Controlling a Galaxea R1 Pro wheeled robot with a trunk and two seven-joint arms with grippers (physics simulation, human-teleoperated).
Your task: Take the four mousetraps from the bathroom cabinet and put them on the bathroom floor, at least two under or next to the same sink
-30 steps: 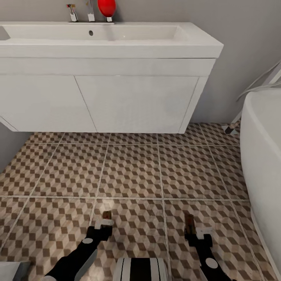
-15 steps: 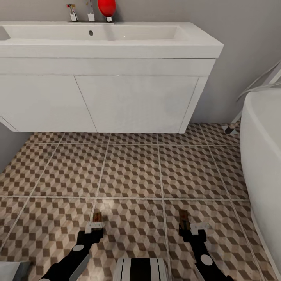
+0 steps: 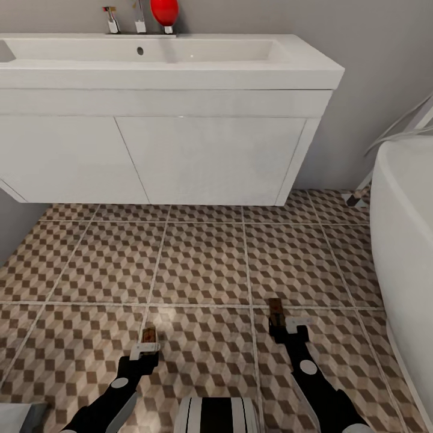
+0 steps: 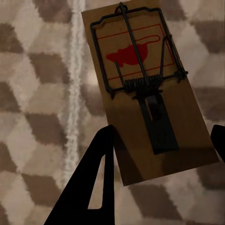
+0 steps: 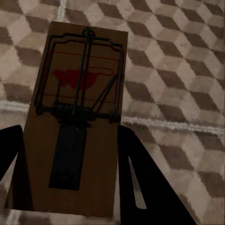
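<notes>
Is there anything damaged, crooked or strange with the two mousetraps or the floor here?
Nothing stands out. Each mousetrap, left and right, looks whole, spring bars intact, held flat between the jaws above the patterned floor. The sink cabinet doors are shut.

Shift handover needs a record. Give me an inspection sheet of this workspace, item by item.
Surface: bathroom floor, cube-pattern tiles with pale grout; no trap lies on it in the head view.
Job's things: two mousetraps, one in each claw, left trap and right trap, both above the tiles. White sink stands ahead, floor beneath it bare.
Clutter: red object and taps on the sink's top.
Grippers: left claw shut on its trap; right claw shut on its trap.
Cables: pale hoses on the wall beside the bathtub.
Surroundings: grey wall, white bathtub on the right.
</notes>
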